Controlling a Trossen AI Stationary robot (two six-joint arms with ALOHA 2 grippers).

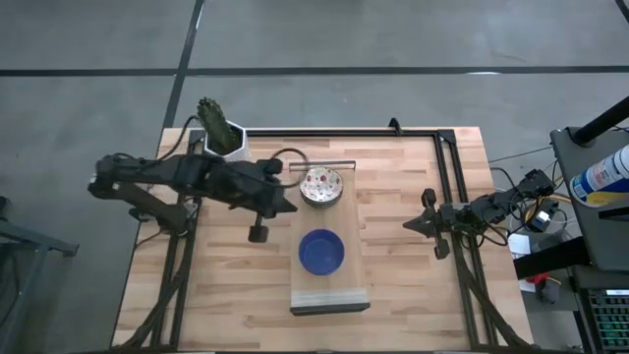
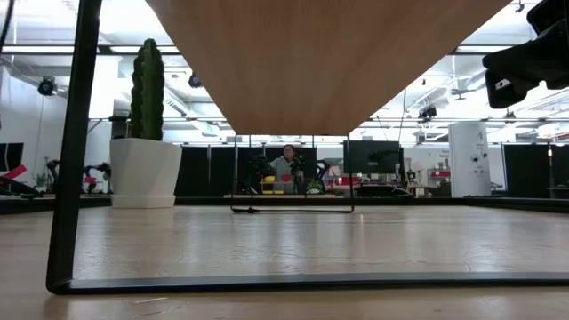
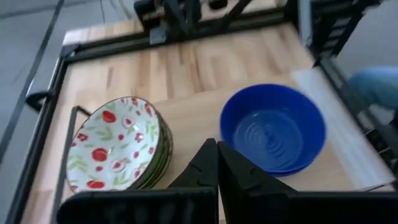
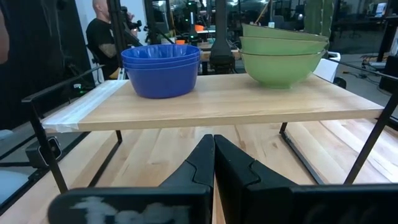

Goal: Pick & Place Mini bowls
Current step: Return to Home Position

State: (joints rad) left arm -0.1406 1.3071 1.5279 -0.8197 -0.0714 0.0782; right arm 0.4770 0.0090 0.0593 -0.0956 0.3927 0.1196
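On a raised wooden shelf (image 1: 330,291) stand two stacks of mini bowls. The cobalt blue stack (image 1: 321,252) (image 3: 273,127) (image 4: 161,67) is nearer the table's near edge. The cream stack with red speckles (image 1: 320,185) (image 3: 118,149) is farther back, and its outsides show green in the right wrist view (image 4: 283,53). My left gripper (image 1: 287,204) (image 3: 217,163) is shut, hovering just left of the shelf between the two stacks. My right gripper (image 1: 408,225) (image 4: 213,155) is shut, right of the shelf and level with its legs. Neither touches a bowl.
A white pot with a green cactus (image 1: 220,134) (image 2: 144,169) stands at the far left of the table. A black frame (image 1: 447,167) runs along the far and right sides. The shelf's black legs (image 4: 43,149) stand on the table. People show in the room behind.
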